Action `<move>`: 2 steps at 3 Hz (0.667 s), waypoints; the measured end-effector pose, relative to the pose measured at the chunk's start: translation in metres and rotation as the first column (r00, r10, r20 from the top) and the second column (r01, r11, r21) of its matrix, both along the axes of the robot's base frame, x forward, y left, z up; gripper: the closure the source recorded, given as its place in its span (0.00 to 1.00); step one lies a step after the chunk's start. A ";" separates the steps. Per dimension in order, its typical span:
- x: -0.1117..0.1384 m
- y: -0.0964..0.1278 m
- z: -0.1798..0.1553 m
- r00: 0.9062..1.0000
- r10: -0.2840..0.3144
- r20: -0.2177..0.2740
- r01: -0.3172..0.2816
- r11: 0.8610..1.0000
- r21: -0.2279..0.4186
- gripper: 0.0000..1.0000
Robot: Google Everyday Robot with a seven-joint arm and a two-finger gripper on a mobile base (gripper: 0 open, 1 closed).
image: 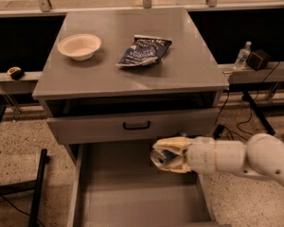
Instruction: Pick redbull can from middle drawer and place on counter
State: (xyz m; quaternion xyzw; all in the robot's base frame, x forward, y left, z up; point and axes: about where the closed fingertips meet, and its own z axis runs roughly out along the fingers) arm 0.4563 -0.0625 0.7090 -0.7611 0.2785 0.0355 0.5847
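Counter (194, 60): flat grey top, far half of the scene. It carries the dark blue snack bag (144, 50) near centre and the white bowl (79, 46) at left, well apart.

Middle drawer (128, 193): pulled out toward the near side, with bare grey floor showing. Above it, the upper drawer front (85, 129) with the black handle (136, 125) sits slightly out from the cabinet.

White arm (255, 157): comes in from the right, roughly level.

Gripper (157, 154): over the far right part of the middle drawer, just below the upper drawer front. The fingers (173, 143) are clamped above and below the redbull can (162, 158), closed to can width.

Redbull can: lying on its side in the grip, long axis slanting front to back, shiny silver top facing the camera and slightly left. It is clear of the drawer floor.

Clear bottle (243, 56) and small black box (259, 59): on the ledge at right, just beside each other.
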 end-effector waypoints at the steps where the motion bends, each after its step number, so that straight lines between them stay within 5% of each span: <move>1: -0.003 -0.016 0.002 0.999 -0.039 -0.006 0.039 0.999 0.010 1.00; 2: 0.002 -0.008 0.006 0.999 0.011 -0.049 -0.009 0.999 0.041 1.00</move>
